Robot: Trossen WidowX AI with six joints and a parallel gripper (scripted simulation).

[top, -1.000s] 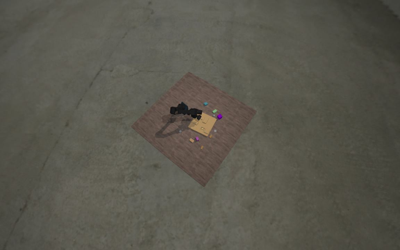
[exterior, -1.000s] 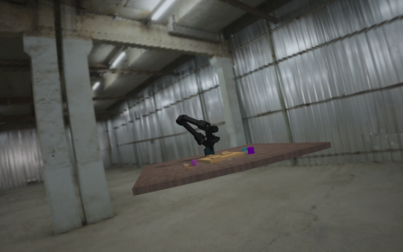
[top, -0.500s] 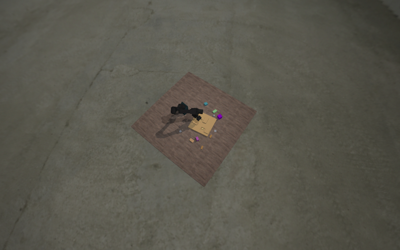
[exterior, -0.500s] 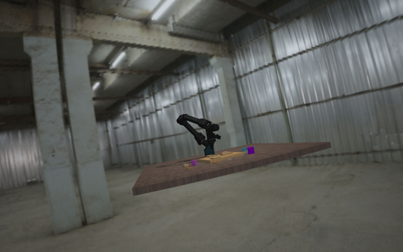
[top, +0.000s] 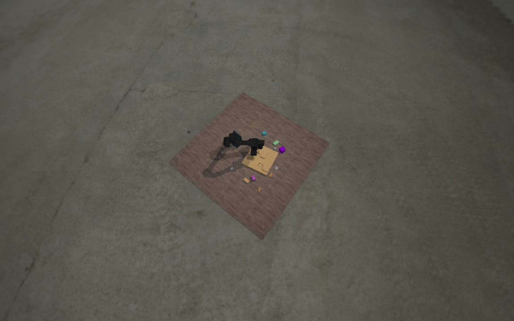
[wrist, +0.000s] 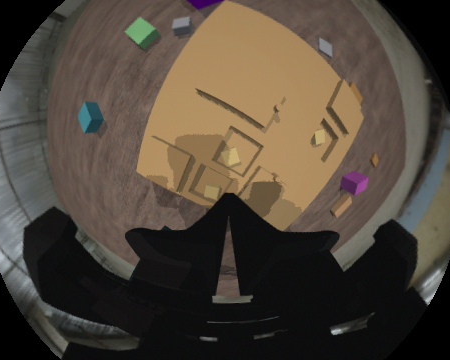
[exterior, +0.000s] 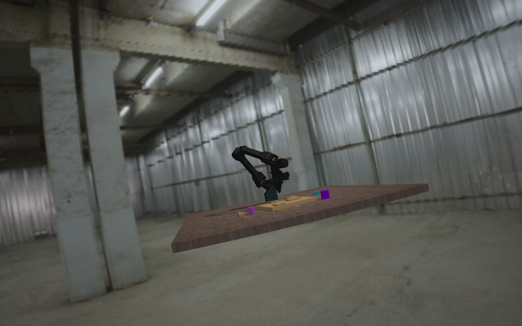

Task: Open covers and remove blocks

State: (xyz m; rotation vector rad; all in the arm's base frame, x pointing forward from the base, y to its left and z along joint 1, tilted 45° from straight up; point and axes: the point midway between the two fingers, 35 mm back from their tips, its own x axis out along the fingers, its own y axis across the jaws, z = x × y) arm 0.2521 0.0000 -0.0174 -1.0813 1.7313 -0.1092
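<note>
The tan puzzle board point(top: 271, 158) point(exterior: 295, 202) point(wrist: 265, 55) lies flat. In the wrist view, one yellow block point(wrist: 230, 157) sits in an uncovered well near the middle, a second yellow block point(wrist: 211, 192) in an uncovered well near the board's near edge, and a third yellow block point(wrist: 319, 137) in a recess at the right. A raised tan plate point(wrist: 346, 106) is beside the third block. Another raised outline is partly in shadow near the fingertips; I cannot tell how that cover stands. My gripper point(wrist: 228, 197) is shut and empty, above the board's near part.
Around the board on the table point(top: 226, 191) point(exterior: 214, 227) lie a teal block point(top: 264, 133) point(wrist: 90, 117), green block point(top: 275, 142) point(wrist: 141, 32), purple cube point(top: 282, 149) point(exterior: 325, 194), magenta block point(top: 253, 178) point(exterior: 251, 210) point(wrist: 355, 182), and several small grey and orange pieces.
</note>
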